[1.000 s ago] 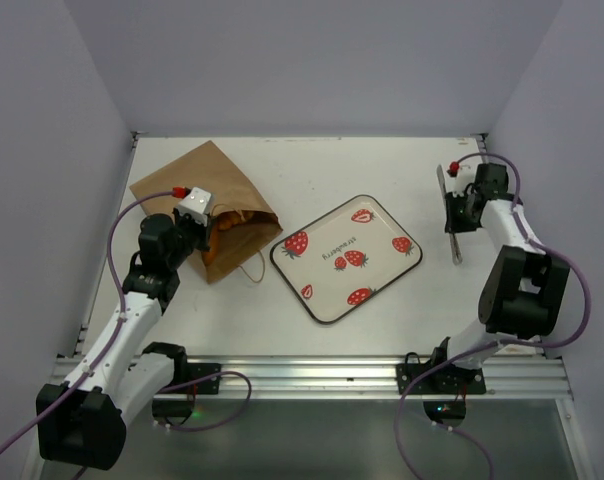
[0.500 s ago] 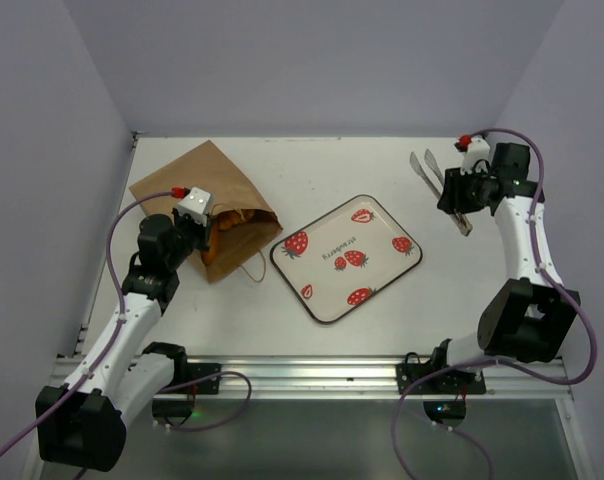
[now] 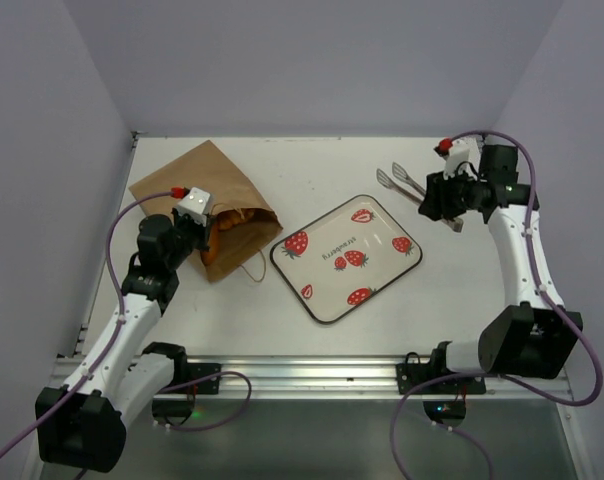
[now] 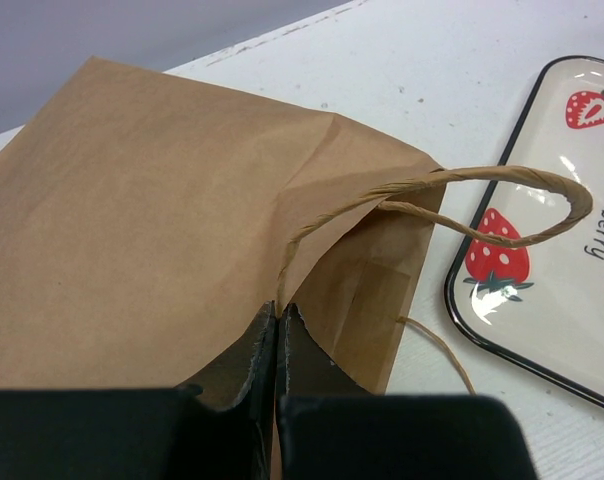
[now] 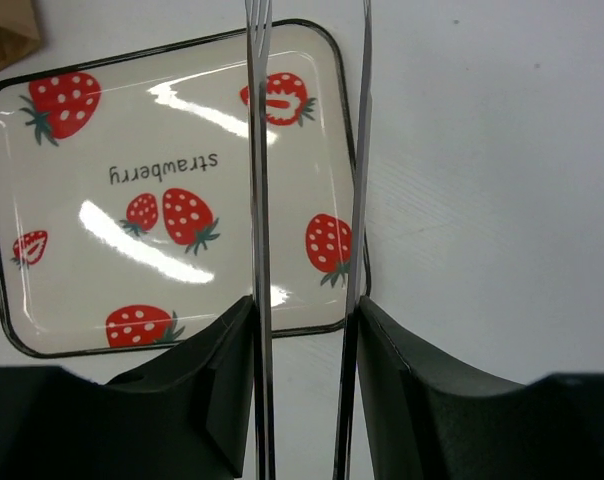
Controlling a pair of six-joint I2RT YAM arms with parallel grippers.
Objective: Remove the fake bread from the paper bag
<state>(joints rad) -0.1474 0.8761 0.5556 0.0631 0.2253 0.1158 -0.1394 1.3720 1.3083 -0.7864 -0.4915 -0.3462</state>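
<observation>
Brown paper bag (image 4: 162, 220) rim sits pinched in the tight left jaws; right jaws clasp splayed steel tongs (image 5: 257, 200).

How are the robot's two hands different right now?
The left gripper pinches the edge of the paper bag, fingers tight together. The right gripper holds metal tongs, fingers apart. The left is at the bag, and the right is near the tray. Both grip something.

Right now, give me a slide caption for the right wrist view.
Right gripper holds metal tongs, their two arms extending over one end of the strawberry-printed tray.
</observation>
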